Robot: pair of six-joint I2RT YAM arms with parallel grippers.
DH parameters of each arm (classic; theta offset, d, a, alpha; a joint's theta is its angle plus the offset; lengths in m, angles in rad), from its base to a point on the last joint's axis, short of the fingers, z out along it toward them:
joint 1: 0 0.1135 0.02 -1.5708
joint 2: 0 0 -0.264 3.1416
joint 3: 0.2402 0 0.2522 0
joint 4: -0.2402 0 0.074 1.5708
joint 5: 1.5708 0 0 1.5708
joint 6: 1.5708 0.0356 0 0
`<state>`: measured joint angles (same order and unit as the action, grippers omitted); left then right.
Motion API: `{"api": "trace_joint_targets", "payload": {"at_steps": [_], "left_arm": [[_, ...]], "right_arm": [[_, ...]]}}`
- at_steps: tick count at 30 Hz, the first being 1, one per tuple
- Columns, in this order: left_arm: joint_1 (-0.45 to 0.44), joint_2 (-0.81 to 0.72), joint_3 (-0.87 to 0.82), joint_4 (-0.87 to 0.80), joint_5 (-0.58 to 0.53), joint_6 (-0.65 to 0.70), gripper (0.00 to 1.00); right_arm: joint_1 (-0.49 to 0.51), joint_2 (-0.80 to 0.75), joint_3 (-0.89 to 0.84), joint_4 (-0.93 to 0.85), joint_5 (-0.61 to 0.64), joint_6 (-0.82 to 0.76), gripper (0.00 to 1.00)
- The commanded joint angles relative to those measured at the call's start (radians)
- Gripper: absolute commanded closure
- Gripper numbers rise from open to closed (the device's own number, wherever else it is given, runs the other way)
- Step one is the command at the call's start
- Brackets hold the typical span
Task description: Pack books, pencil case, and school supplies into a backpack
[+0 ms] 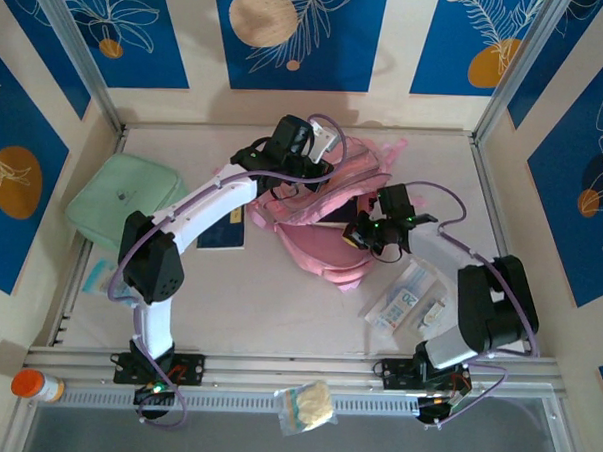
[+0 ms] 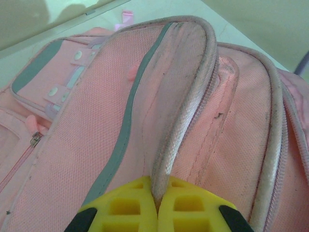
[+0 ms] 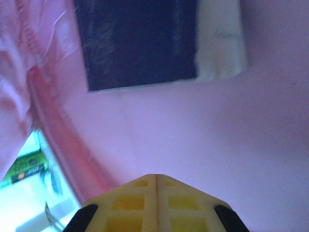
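pale tabletop [image 1: 278, 305], pink mesh-weave backpack [image 2: 96, 145], flat navy book [image 3: 140, 43] inside

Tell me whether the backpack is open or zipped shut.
Open. The left claw lifts the backpack by its rim; a navy book lies inside against pink lining.

Mid worktop [image 1: 278, 310], a bit toward 12 o'clock: backpack [image 1: 316, 249]. Pouch [image 1: 122, 203] at 9 o'clock of it, well apart, by the left rail. First book [image 1: 221, 235] flat on worktop between pouch and backpack, partly under left arm. Packet [image 1: 403, 301] near backpack at 4 o'clock; small piece [image 1: 433, 314] just beside packet at 3 o'clock. Left tool [image 2: 157, 195] on backpack's opening rim, 11 o'clock side. Right tool [image 3: 157, 186] inside backpack, in from 3 o'clock; second book [image 3: 140, 43] lies in there ahead of it. Bottle [image 1: 36, 385] on near rail at 7 o'clock, bag [image 1: 309, 405] on same rail at 6 o'clock.
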<state>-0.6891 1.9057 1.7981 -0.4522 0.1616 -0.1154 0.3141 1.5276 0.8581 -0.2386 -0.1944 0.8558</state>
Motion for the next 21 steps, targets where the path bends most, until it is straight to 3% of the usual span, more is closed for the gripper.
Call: {"api": "trace_joint_targets", "payload": {"at_steps": [1,10,15,21], "left_arm": [[0.006,-0.07,0.016,0.102,0.053,-0.018,1.0],[0.007,-0.074,0.018,0.091,0.067,-0.014,1.0],[0.008,-0.065,0.021,0.098,0.077,-0.023,1.0],[0.014,-0.063,0.018,0.101,0.067,-0.025,1.0]], "right_arm": [[0.027,0.086,0.028,0.106,0.071,0.06,1.0],[0.0,0.194,0.104,0.2,0.266,0.046,1.0],[-0.03,0.246,0.164,0.234,0.264,0.034,1.0],[0.002,0.221,0.142,0.22,0.228,-0.031,0.98]]}}
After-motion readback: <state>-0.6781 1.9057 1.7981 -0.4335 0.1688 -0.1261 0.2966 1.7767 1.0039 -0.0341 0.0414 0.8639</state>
